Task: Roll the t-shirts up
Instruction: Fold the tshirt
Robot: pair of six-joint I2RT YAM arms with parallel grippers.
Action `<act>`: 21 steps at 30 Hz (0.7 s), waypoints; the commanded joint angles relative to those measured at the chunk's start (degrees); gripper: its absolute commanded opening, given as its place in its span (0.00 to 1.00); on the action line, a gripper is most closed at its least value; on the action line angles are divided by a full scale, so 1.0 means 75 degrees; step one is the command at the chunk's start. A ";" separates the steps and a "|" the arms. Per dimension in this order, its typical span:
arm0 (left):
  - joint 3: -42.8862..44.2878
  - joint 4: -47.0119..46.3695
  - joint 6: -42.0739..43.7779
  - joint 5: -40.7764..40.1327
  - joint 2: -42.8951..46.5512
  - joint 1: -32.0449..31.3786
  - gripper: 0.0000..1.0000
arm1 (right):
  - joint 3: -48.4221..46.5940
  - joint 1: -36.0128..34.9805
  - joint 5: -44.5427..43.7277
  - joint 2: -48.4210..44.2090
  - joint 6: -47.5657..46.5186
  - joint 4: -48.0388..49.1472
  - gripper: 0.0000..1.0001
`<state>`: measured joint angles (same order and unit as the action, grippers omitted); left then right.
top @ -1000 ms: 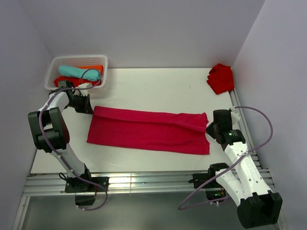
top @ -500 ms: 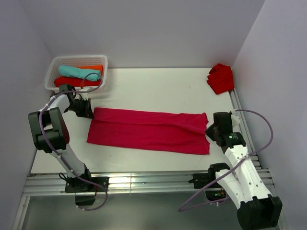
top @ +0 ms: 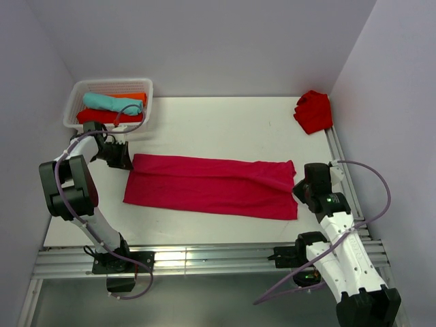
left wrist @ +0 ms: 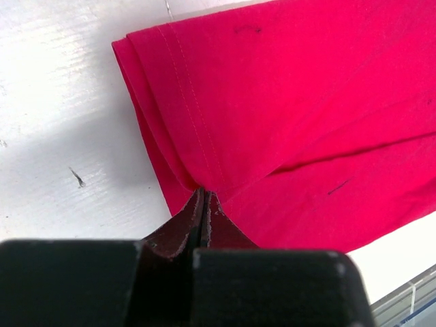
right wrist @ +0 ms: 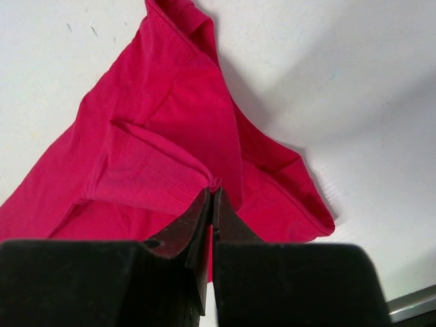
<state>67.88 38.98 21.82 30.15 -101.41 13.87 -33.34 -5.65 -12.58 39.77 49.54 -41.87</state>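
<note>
Item: crimson tee (top: 211,185), folded strip, mid-frame. L gripper (left wrist: 204,196) clenched on left hem; R gripper (right wrist: 212,185) clenched on right fold. R gripper drew slightly lower-right, cloth barely shifted. Prob. tensioning; roll not begun.

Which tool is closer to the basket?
Left. The left tool pinches the shirt close by the basket; the right tool is far across at the shirt's other end.

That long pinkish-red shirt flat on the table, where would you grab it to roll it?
By its short ends, coming in from either side. The crimson t-shirt lies folded into a long flat strip, so only the layered end edges offer a pinchable lip; the left gripper and right gripper each pinch one.
</note>
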 commanded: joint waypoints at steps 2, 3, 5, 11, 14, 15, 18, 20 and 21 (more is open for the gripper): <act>-0.0050 0.0158 0.0266 0.0081 0.0243 0.0038 0.00 | 0.0273 -0.0008 -0.0105 -0.0251 0.0215 -0.0113 0.10; -0.0073 0.0158 0.0266 0.0093 0.0243 0.0049 0.02 | 0.0274 -0.0020 -0.0046 -0.0287 0.0238 -0.0101 0.15; -0.0109 0.0158 0.0266 0.0093 0.0243 0.0038 0.08 | 0.0262 -0.0020 -0.0057 -0.0380 0.0274 -0.0136 0.27; -0.0109 0.0228 0.0324 0.0093 0.0372 0.0061 0.30 | 0.0157 -0.0020 -0.0069 -0.0568 0.0262 -0.0207 0.47; 0.0031 0.0403 0.0359 0.0116 0.0442 0.0108 0.39 | -0.0019 -0.0020 0.0048 -0.0440 0.0098 -0.0008 0.48; 0.0090 0.0462 0.0394 0.0140 0.0454 0.0120 0.41 | -0.0158 -0.0020 0.0129 -0.0323 -0.0030 0.0190 0.48; 0.0289 0.0521 0.0418 0.0093 0.0536 0.0202 0.44 | -0.0509 -0.0009 0.0434 0.0472 -0.0369 0.0786 0.47; 0.0453 0.0556 0.0407 0.0000 0.0560 0.0237 0.44 | -0.0698 -0.0043 0.0727 0.1234 -0.0522 0.1127 0.46; 0.0512 0.0568 0.0407 -0.0059 0.0548 0.0248 0.44 | -0.0884 -0.0078 0.0774 0.1503 -0.0639 0.1280 0.46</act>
<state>68.62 42.41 23.31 30.00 -99.96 15.14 -35.77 -5.69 -9.34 46.28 48.21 -39.13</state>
